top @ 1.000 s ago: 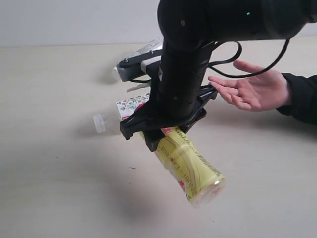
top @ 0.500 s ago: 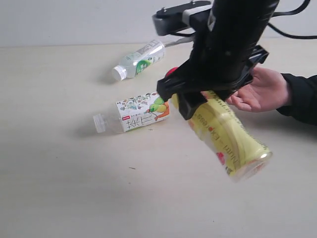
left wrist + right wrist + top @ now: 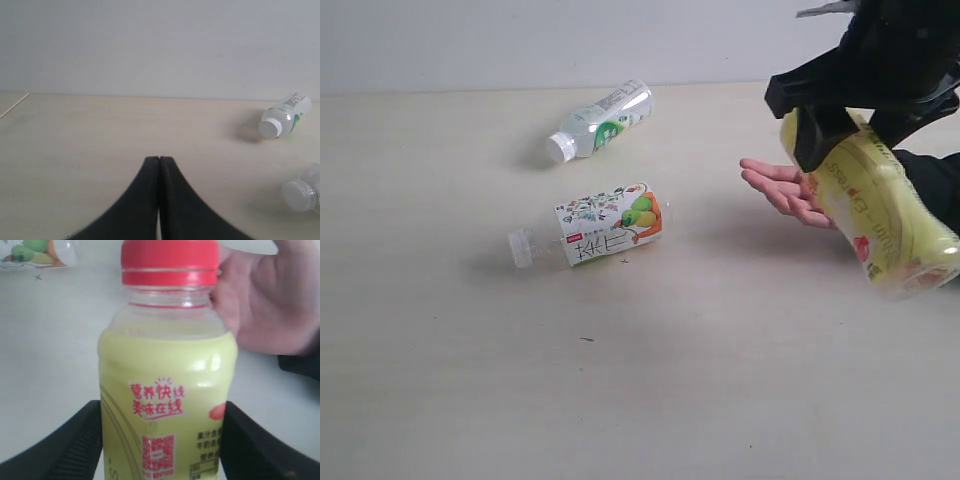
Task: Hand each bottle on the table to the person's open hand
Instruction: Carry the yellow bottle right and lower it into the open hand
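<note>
My right gripper (image 3: 847, 132) is shut on the yellow bottle (image 3: 882, 212), which hangs tilted above the table (image 3: 440, 350), base towards the camera. In the right wrist view the black fingers (image 3: 87, 432) clamp the yellow bottle (image 3: 167, 390) on both sides, and its red cap (image 3: 170, 262) points at the person's open hand (image 3: 270, 305). The hand (image 3: 782, 188) lies palm up just left of the bottle. The fruit-label bottle (image 3: 605, 226) and the small green-white bottle (image 3: 600, 118) lie on the table. The cola bottle is out of view. My left gripper (image 3: 159, 160) is shut and empty.
The person's dark sleeve (image 3: 932, 180) reaches in from the right edge behind the held bottle. In the left wrist view the small green-white bottle (image 3: 285, 116) and the fruit-label bottle's clear cap (image 3: 300, 194) lie far from the fingers. A pale wall backs the table.
My right arm has carried the yellow bottle up and to the right, from the front middle to beside the person's hand. Both lying bottles now show in full.
</note>
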